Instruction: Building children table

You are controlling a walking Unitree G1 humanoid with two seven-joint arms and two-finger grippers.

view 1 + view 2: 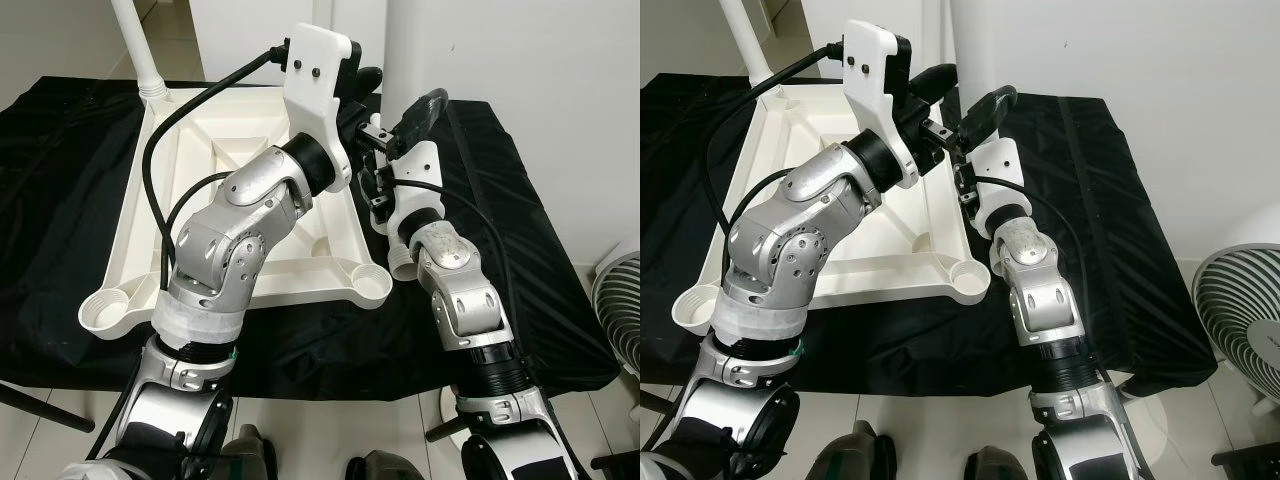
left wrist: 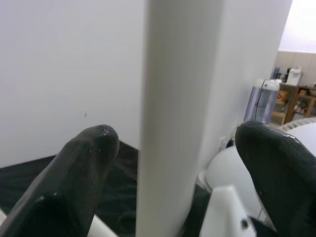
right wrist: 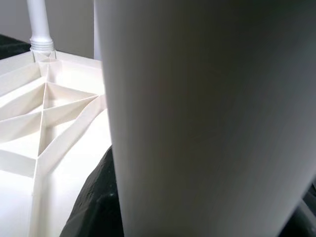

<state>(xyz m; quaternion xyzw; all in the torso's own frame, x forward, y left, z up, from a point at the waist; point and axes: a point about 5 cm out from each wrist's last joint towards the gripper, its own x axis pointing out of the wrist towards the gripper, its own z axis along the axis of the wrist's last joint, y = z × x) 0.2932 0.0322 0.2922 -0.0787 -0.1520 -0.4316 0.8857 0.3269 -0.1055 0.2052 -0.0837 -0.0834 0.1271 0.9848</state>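
Black-draped surface (image 1: 520, 250), inverted white tabletop (image 1: 240, 150), left tool (image 2: 173, 163) spread around leg (image 2: 173, 113) — right tool (image 1: 962, 128) unclear.

A black cloth (image 1: 1110, 250) covers the tabletop. A white fan (image 1: 1240, 320) stands on the tiled floor (image 1: 940, 420) beyond its right edge.

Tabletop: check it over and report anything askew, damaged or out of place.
Nothing stands out. The white tabletop lies upside down, ribs up, on the black cloth, as assembly needs. One leg stands in its far left corner socket; both near sockets are empty. Both grippers, left and right, work at a loose leg beside the tabletop's right edge.
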